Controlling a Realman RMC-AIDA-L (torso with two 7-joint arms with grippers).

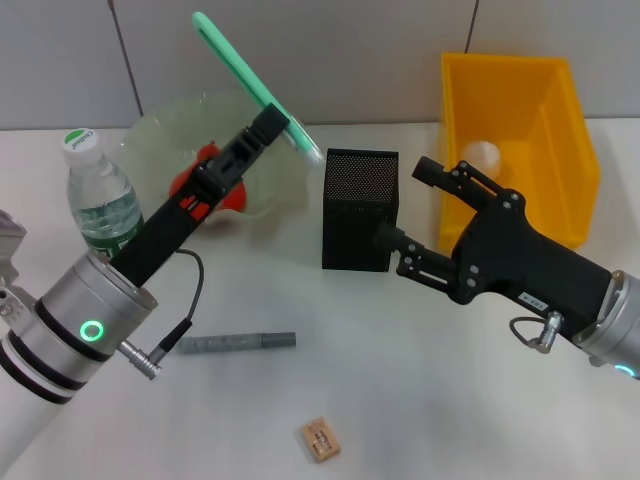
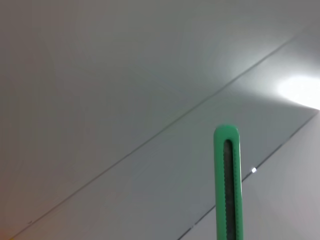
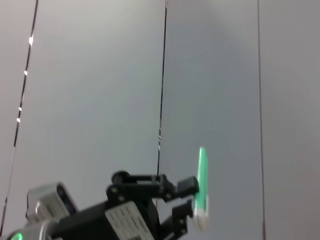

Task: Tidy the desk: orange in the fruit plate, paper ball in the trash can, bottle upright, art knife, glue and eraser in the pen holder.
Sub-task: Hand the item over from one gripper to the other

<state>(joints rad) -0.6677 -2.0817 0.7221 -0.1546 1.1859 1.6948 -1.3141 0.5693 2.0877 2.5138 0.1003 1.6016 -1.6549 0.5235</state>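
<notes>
Left hand (image 1: 272, 128) is up off the surface (image 1: 420, 380), clamped on the green art knife (image 1: 255, 85), which slants up and away over the fruit plate (image 1: 160, 125). Far left, the bottle (image 1: 100, 195) stands upright with its cap on. Just behind the left arm, something orange-red, likely the orange (image 1: 185, 183), sits in the fruit plate, mostly hidden. On the surface below lie the grey glue stick (image 1: 238, 342) and, nearer the camera, the small tan eraser (image 1: 320, 440), well apart from each other. Centre stage, the black mesh pen holder (image 1: 360, 210) stands upright. Right hand (image 1: 400, 215) hovers just beside it; it is open. Behind it, the yellow trash can (image 1: 520, 150) holds a pale paper ball (image 1: 480, 155). The left wrist view shows only the knife (image 2: 228, 185) against the wall; the right wrist view alone catches the left hand (image 3: 192, 202) side-on, pinching the knife (image 3: 201, 187) near its lower end.
</notes>
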